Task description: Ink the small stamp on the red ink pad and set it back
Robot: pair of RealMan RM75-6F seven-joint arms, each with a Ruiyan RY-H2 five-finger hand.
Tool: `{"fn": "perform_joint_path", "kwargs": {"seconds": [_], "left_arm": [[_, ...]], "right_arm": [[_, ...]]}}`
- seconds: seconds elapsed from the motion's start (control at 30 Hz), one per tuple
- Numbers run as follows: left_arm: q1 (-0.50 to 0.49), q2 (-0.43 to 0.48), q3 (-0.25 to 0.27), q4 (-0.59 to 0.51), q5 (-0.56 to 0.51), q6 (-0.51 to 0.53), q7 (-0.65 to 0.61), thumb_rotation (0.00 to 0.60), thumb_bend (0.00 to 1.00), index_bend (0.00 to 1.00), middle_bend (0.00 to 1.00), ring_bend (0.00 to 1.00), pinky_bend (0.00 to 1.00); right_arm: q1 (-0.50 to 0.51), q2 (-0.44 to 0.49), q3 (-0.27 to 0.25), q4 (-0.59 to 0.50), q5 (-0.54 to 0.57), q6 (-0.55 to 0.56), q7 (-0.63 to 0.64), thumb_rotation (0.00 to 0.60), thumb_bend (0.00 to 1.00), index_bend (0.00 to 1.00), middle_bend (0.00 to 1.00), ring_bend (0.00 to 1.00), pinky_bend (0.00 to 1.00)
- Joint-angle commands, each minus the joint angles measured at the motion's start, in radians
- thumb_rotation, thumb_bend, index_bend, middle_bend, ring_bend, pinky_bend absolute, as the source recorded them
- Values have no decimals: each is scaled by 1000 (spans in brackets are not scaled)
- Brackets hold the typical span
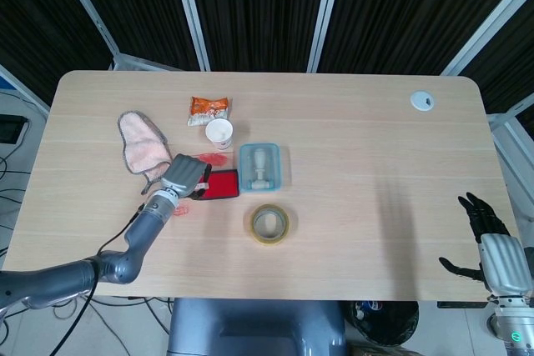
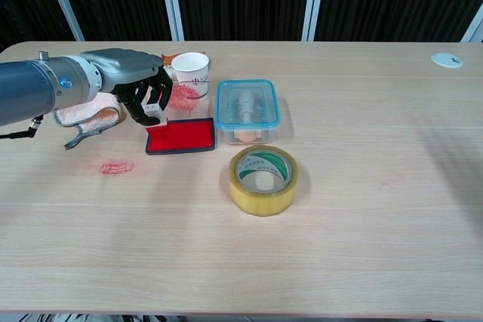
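My left hand (image 2: pixel 134 84) (image 1: pixel 187 177) grips the small stamp (image 2: pixel 157 114), a white block with a red base, and holds it over the left end of the red ink pad (image 2: pixel 184 136) (image 1: pixel 222 184). In the head view the hand covers the stamp and the pad's left part. I cannot tell whether the stamp touches the ink. A red stamped mark (image 2: pixel 115 167) shows on the table to the left of the pad. My right hand (image 1: pixel 491 245) hangs past the table's right front corner, fingers spread, holding nothing.
A blue-rimmed clear box (image 2: pixel 247 107) stands right of the pad, a yellow tape roll (image 2: pixel 263 179) in front. Behind are a paper cup (image 2: pixel 190 72), a red-smeared clear lid (image 2: pixel 178 96), a snack packet (image 1: pixel 209 109) and a pink cloth (image 1: pixel 143 143) at the left.
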Motion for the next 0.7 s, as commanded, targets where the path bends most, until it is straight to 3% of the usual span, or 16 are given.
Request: {"fn": "perform_joint_path", "kwargs": {"seconds": [0.03,0.7], "left_arm": [[-9,-4,7,15,-8,-14,-9,600,490,700,707,559,642],[-49,-55,25,110,12,-83,-98,600,490,702,707,559,642]], "right_arm": [[0,0,0,-1,0,-1,0,600,145,0,0,0,185],[1,3,1,-5,8,-7,4,600,145,0,0,0,185]]}}
